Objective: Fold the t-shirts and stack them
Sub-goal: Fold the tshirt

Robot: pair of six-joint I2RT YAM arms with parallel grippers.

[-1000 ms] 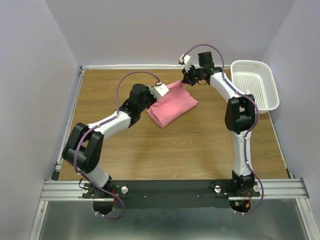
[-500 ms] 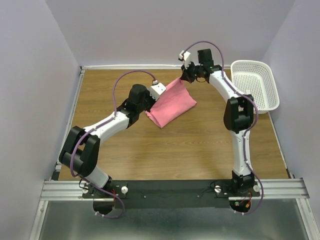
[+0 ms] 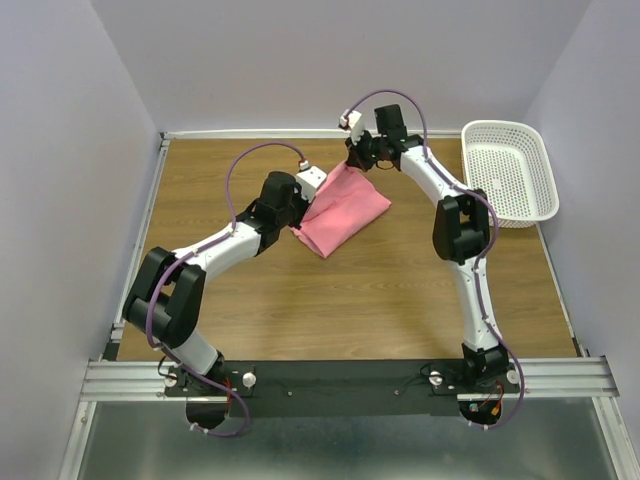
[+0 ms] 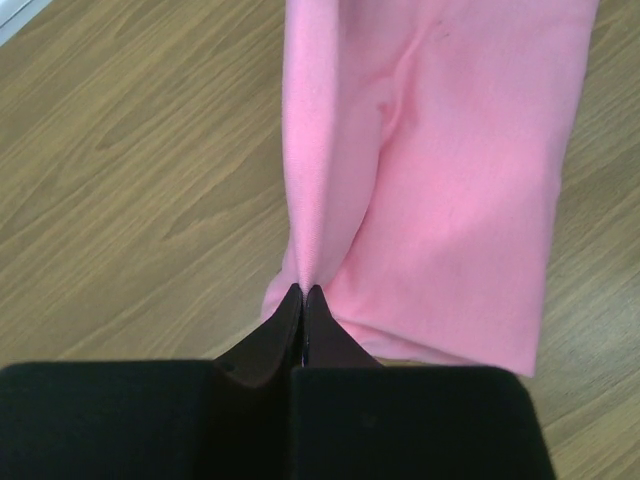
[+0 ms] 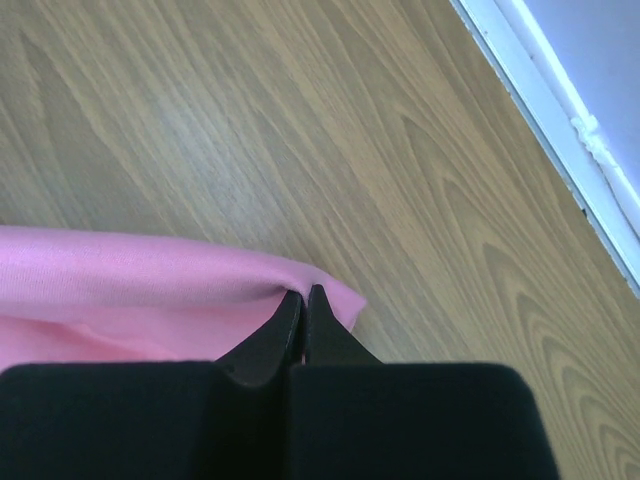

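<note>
One salmon-pink t-shirt [image 3: 345, 212] lies partly folded at the back middle of the wooden table. My left gripper [image 3: 300, 222] is shut on its near left corner; in the left wrist view the black jaw tips pinch a raised ridge of the t-shirt [image 4: 450, 180] at my left gripper [image 4: 303, 292]. My right gripper [image 3: 352, 165] is shut on the far corner, held a little above the table; the right wrist view shows my right gripper [image 5: 304, 294] pinching the t-shirt's folded edge [image 5: 130, 275]. The cloth hangs stretched between the two grippers.
A white perforated plastic basket [image 3: 508, 172] stands at the back right against the wall. A white rail [image 5: 560, 130] runs along the table's far edge just beyond the right gripper. Bare wooden tabletop [image 3: 360, 300] lies in front of the shirt.
The right gripper has carried its corner of the shirt slightly left. The left gripper has shifted slightly, and the cloth's far edge has lowered and narrowed.
</note>
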